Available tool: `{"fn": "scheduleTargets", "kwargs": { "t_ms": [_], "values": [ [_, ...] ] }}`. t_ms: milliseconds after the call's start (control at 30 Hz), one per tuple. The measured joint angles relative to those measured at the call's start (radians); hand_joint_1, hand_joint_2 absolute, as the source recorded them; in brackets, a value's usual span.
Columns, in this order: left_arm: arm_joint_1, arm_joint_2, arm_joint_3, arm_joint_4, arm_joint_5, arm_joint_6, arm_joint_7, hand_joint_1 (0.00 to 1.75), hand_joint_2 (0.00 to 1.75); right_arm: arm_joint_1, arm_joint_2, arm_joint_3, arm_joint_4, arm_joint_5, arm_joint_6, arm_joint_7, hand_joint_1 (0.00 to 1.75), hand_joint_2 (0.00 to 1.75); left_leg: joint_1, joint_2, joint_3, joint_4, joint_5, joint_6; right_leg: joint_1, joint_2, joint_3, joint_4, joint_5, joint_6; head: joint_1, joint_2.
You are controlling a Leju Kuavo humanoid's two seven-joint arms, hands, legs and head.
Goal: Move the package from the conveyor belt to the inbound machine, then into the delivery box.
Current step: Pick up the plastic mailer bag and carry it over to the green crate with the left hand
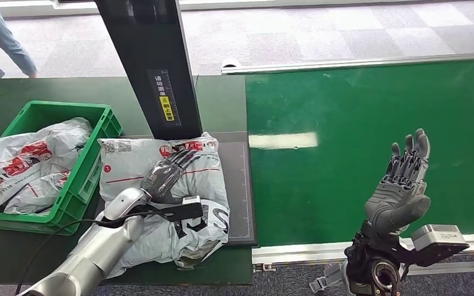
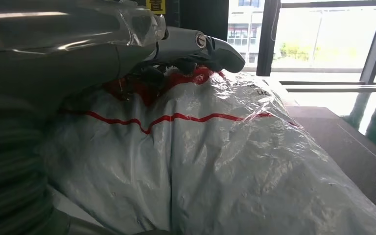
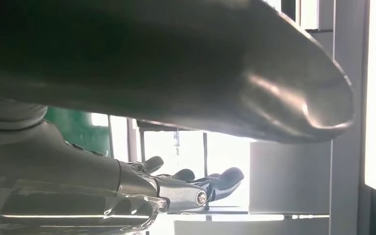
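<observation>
The package (image 1: pixel 179 185), a crumpled grey-white plastic mailer with red print and a label at its far left corner, lies on the dark flat platform (image 1: pixel 242 185) of the inbound machine, right under the black upright column (image 1: pixel 151 61) that presumably carries the scanner; it has left the green conveyor belt (image 1: pixel 370 142) to the right, so the first leg of the task looks done. The left hand (image 1: pixel 166 172) lies flat on top of the package, fingers stretched out over the red print and pointing toward the column. It presses or rests on the bag without closing round it, probably to hold the limp bag flat and steady beneath the reader; the left wrist view shows the fingertips (image 2: pixel 215 51) touching the wrinkled film, with no fold of it pinched between them. The right hand (image 1: pixel 401 185) hovers over the near edge of the belt, raised, fingers apart and pointing away, holding nothing; it seems parked clear of the machine. The green delivery box (image 1: pixel 102 132) sits just left of the platform, already holding several similar bags (image 1: pixel 24 160), so the remaining move is a short carry leftward. A person's legs (image 1: pixel 0 37) stand at the far left.
</observation>
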Motion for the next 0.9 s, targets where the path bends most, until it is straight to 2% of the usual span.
{"fn": "scheduleTargets", "kwargs": {
  "t_ms": [67, 100, 200, 233, 667, 800, 900],
  "values": [
    [-0.028, 0.001, -0.019, 0.047, 0.008, 0.0, -0.001, 0.0, 1.75, 0.0, 0.002, -0.003, 0.0, 0.0, -0.005, -0.004, 0.0, 0.0, 0.0, 0.0, 0.003, 0.0, 0.0, 0.0, 0.0, 0.0, 0.004, 0.0, -0.001, 0.0, 0.0, 0.0],
    [-0.04, 0.001, -0.027, 0.067, 0.012, 0.0, -0.001, 0.24, 1.75, 0.0, 0.002, -0.004, 0.001, -0.001, -0.008, -0.007, 0.0, 0.0, 0.0, 0.0, 0.005, 0.0, -0.001, 0.0, 0.0, 0.0, 0.006, 0.0, -0.001, 0.0, 0.0, 0.0],
    [-0.066, 0.001, -0.047, 0.117, 0.02, 0.0, -0.003, 1.55, 1.75, -0.001, 0.003, -0.005, 0.001, -0.002, -0.015, -0.011, 0.0, 0.0, 0.0, 0.0, 0.009, -0.001, -0.002, 0.0, 0.0, -0.001, 0.012, 0.0, -0.002, 0.0, 0.0, 0.0],
    [-0.071, 0.001, -0.052, 0.131, 0.023, 0.001, -0.006, 1.75, 1.75, -0.001, 0.004, -0.005, 0.001, -0.002, -0.017, -0.012, 0.0, 0.0, 0.0, 0.0, 0.011, -0.001, -0.002, 0.0, 0.0, -0.001, 0.013, 0.0, -0.002, 0.0, 0.0, 0.0],
    [-0.063, 0.018, -0.075, 0.155, 0.119, 0.071, -0.079, 1.75, 1.75, -0.009, 0.01, -0.004, 0.003, 0.012, -0.037, -0.01, 0.0, 0.0, 0.0, -0.001, 0.012, -0.001, 0.001, 0.0, 0.0, -0.001, 0.014, 0.0, 0.0, 0.0, 0.0, 0.0],
    [-0.017, 0.029, -0.084, 0.075, 0.179, 0.102, -0.117, 1.75, 1.75, -0.008, 0.013, -0.006, 0.003, 0.023, -0.038, -0.002, 0.0, 0.0, 0.0, 0.0, 0.01, 0.0, 0.0, 0.0, 0.0, 0.0, 0.01, 0.0, -0.001, 0.0, 0.0, 0.0],
    [0.02, 0.041, -0.095, -0.002, 0.195, 0.093, -0.115, 1.75, 1.75, -0.008, 0.015, -0.007, 0.003, 0.026, -0.038, 0.001, 0.0, 0.0, 0.0, -0.001, 0.007, 0.0, 0.0, 0.0, 0.0, -0.001, 0.007, 0.0, -0.001, 0.0, 0.0, 0.0]
  ]
}}
